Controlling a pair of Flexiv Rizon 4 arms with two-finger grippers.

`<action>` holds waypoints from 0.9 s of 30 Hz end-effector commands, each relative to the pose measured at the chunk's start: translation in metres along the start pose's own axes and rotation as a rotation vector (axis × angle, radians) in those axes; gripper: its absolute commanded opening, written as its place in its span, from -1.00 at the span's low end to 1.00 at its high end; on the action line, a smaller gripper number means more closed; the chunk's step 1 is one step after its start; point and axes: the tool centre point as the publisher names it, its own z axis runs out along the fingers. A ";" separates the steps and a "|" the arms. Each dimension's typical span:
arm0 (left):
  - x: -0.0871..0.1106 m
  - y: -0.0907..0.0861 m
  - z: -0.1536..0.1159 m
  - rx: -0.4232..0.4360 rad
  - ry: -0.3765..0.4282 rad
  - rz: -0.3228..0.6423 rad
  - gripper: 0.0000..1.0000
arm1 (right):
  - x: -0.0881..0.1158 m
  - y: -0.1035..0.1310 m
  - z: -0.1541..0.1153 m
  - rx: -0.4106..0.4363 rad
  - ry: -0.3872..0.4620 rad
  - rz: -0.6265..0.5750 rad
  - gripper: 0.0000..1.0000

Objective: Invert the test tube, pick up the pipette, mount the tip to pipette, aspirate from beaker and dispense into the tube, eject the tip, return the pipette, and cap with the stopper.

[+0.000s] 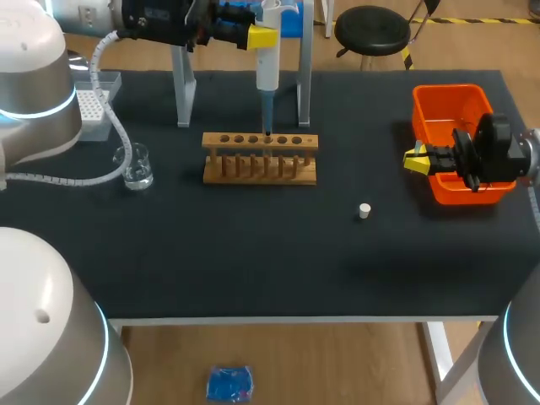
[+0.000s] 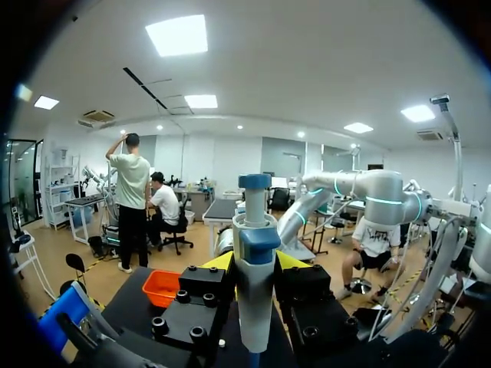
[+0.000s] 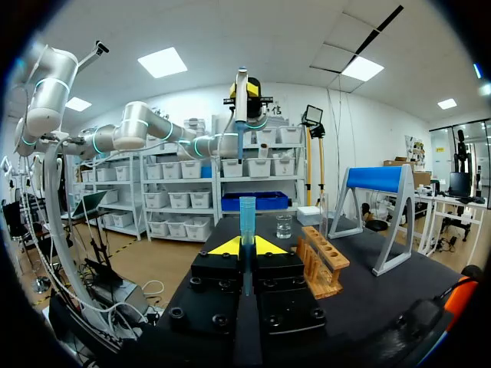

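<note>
My left gripper (image 1: 261, 35) is shut on the white pipette (image 1: 268, 63) and holds it upright, high over the table near the wooden rack (image 1: 260, 156). No tip is mounted on the pipette. In the left wrist view the pipette (image 2: 255, 268) stands between the yellow fingertips (image 2: 219, 262). My right gripper (image 1: 412, 159) hovers beside the orange bin (image 1: 451, 105). In the right wrist view it (image 3: 245, 247) is shut on a bluish see-through pipette tip (image 3: 247, 218) that stands upright. The pipette (image 3: 241, 115) hangs farther ahead and higher. The white stopper (image 1: 364, 210) lies on the mat.
A glass beaker (image 1: 135, 166) stands at the left, with the tip box (image 1: 93, 101) behind it. The pipette stand (image 1: 302, 76) rises behind the rack. The rack (image 3: 322, 264) lies to the left of my right gripper.
</note>
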 end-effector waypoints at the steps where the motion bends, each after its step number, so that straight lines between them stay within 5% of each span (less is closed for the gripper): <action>1: 0.000 -0.001 0.000 -0.001 0.002 0.000 -1.00 | 0.003 0.005 0.015 0.007 0.015 -0.040 -1.00; 27: 0.000 -0.001 0.000 -0.001 0.002 0.000 -1.00 | 0.011 0.011 0.162 0.088 0.035 -0.256 -1.00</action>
